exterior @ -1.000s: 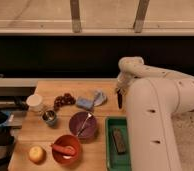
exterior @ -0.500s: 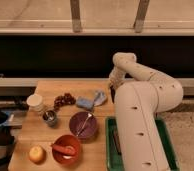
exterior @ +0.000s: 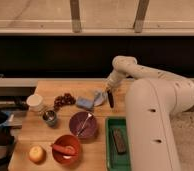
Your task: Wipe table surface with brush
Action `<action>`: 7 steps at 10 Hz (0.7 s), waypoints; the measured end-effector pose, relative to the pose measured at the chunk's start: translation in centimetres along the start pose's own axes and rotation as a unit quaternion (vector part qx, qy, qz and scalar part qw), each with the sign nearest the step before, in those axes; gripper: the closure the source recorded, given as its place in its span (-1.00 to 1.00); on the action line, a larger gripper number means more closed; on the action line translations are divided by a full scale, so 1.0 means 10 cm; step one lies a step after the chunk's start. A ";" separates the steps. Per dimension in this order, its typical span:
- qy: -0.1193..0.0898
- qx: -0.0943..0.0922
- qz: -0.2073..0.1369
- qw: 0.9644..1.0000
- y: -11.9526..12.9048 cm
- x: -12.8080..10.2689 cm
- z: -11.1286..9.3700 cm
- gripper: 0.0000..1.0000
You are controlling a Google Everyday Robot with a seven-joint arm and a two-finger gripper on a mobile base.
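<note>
The table surface point(exterior: 40, 134) is a light tan wooden top in the lower left half of the camera view. My gripper point(exterior: 110, 91) is over the table's far right part, beside a blue cloth point(exterior: 89, 101). It is shut on the slim black brush point(exterior: 110, 99), which hangs straight down with its lower end at or just above the wood. My white arm point(exterior: 155, 115) fills the right side and hides the table's right edge.
A green tray point(exterior: 110, 154) at the front right holds a short dark block point(exterior: 119, 140). On the table are a purple bowl point(exterior: 83, 124), a red bowl point(exterior: 66, 148), a yellow fruit point(exterior: 37, 153), a metal cup point(exterior: 50, 117), a white cup point(exterior: 35, 102) and grapes point(exterior: 65, 99).
My gripper with the brush has moved left from the table's right edge toward the blue cloth. The arm's big white link has swung back to the tray's right edge.
</note>
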 end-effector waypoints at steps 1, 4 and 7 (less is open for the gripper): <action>-0.001 0.003 0.007 1.000 -0.11 0.02 -0.03 0.62; -0.003 0.012 0.060 0.998 -0.57 -0.06 -0.10 0.62; -0.011 0.019 0.097 0.995 -0.81 -0.29 -0.12 0.62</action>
